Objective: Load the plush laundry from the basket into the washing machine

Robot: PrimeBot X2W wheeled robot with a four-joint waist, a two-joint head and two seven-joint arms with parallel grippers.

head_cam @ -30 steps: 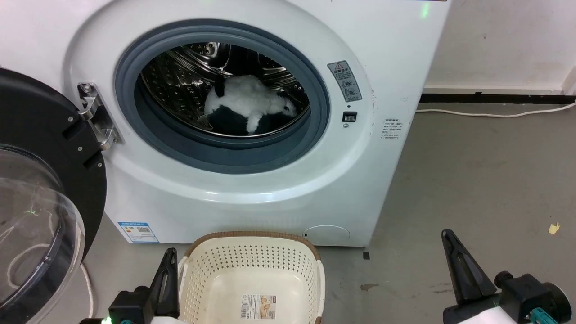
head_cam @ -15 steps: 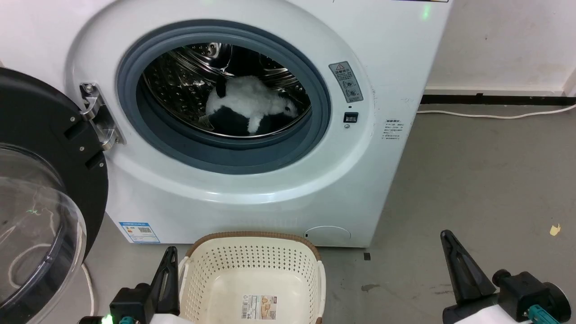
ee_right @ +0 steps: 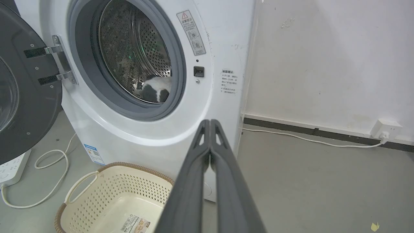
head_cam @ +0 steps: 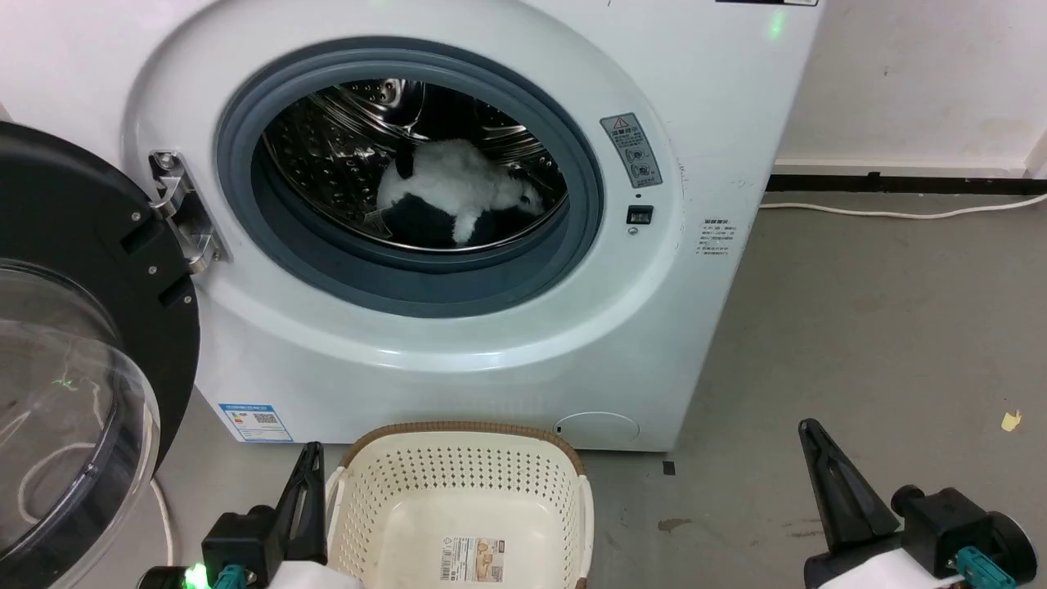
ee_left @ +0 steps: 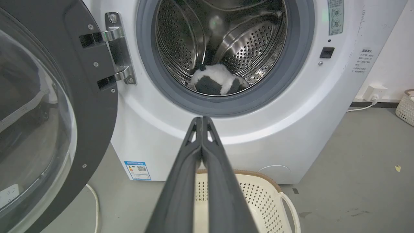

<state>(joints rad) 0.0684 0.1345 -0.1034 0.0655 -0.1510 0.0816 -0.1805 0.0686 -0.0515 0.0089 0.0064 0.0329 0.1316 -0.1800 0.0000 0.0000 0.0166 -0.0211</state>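
Plush laundry (head_cam: 458,184) lies in the drum of the washing machine (head_cam: 458,343), long axis running left to right across the opening, head end unclear. Basket (head_cam: 458,483) sits in front, its barcode label (head_cam: 473,558) unreadable, as is the washer's warning sticker (head_cam: 631,150). Left gripper (ee_left: 202,118) and right gripper (ee_right: 210,122) have fingers pressed together, clamping nothing.

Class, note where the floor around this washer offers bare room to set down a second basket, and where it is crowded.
Free: the grey floor right of the washing machine, bordered by the wall cable. Crowded: under the open door, with a power strip, and in front, where the basket stands.
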